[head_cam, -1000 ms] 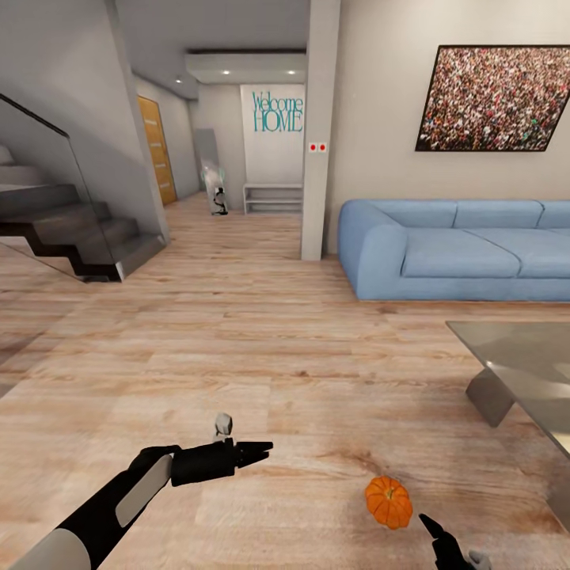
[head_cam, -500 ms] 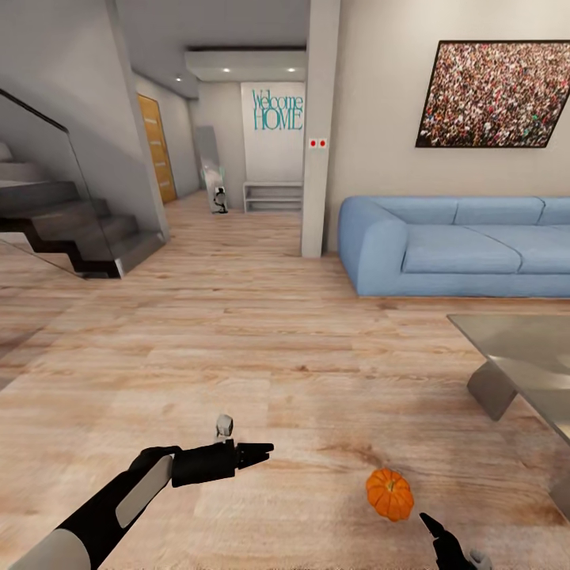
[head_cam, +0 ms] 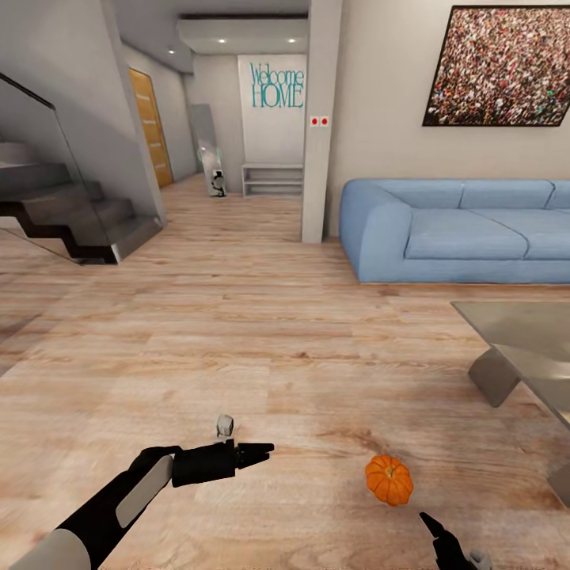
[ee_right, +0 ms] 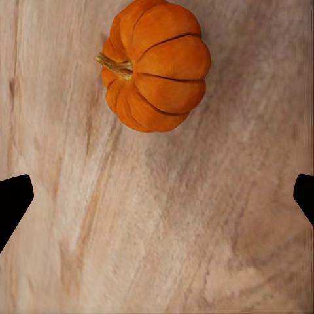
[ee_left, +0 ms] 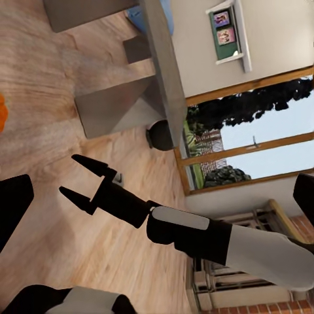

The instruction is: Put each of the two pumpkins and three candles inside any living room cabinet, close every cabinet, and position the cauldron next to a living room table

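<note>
One orange ribbed pumpkin point(head_cam: 389, 480) lies on the wooden floor, low and right of centre in the head view. My right gripper point(head_cam: 437, 532) hovers just short of it, open. In the right wrist view its two black fingertips point(ee_right: 14, 199) stand far apart, with the pumpkin point(ee_right: 156, 64) beyond them and nothing between them. My left gripper point(head_cam: 265, 451) reaches out over bare floor to the pumpkin's left, open and empty. A dark round pot, probably the cauldron point(ee_left: 162, 135), sits on the floor past the table in the left wrist view. The candles and the cabinet are out of view.
A low glass table point(head_cam: 514, 340) on grey legs stands at the right. Behind it, a blue sofa point(head_cam: 459, 237) runs along the wall. A white pillar point(head_cam: 317, 158) rises mid-room, stairs point(head_cam: 71, 218) climb at the left, and a hallway leads off at the back.
The whole picture has shifted, so the camera moved a little. Both arms hold the same pose. The pumpkin stays on the floor in front of my right gripper.
</note>
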